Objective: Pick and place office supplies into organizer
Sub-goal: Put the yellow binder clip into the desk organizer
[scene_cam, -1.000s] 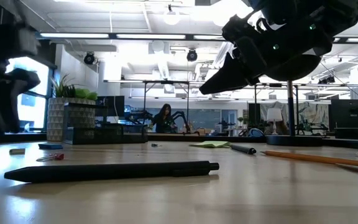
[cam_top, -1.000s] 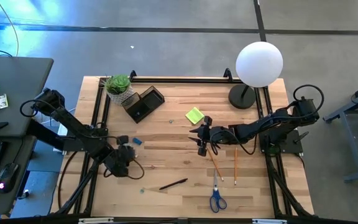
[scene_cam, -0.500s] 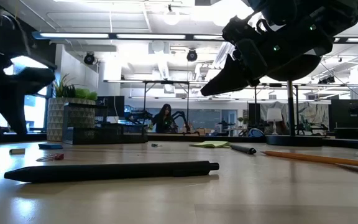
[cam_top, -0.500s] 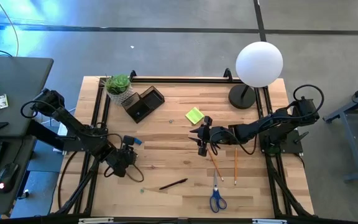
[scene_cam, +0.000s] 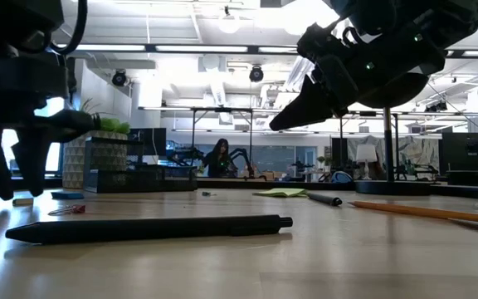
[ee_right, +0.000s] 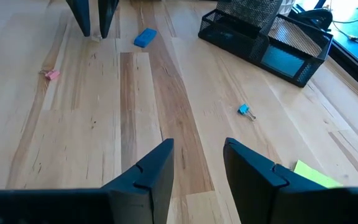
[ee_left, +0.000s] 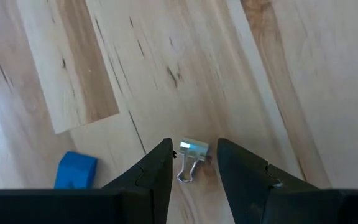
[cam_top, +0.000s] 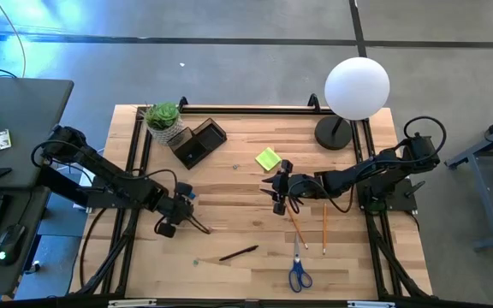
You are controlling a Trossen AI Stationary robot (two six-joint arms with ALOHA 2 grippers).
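1. At the worktop's (cam_top: 229, 171) eleven o'clock corner the organizer (cam_top: 197, 143) shows nothing in it that I can see
2. Sticky pad (cam_top: 268, 158), pencils (cam_top: 296, 228), pen (cam_top: 239, 252) and scissors (cam_top: 299, 274) all lie loose
3. My left fingers (ee_left: 191, 163) stand apart around a small binder clip (ee_left: 190, 157), at eight o'clock
4. My right fingers (ee_right: 197, 163) hover apart at centre, holding nothing

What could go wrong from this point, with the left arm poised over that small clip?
The binder clip is small and lies flat between the left tool's open fingers; closing may skid it away or pinch only its wire handle. The blue eraser lies close beside and could get nudged. The right tool hangs open over the pencil, mid-table.
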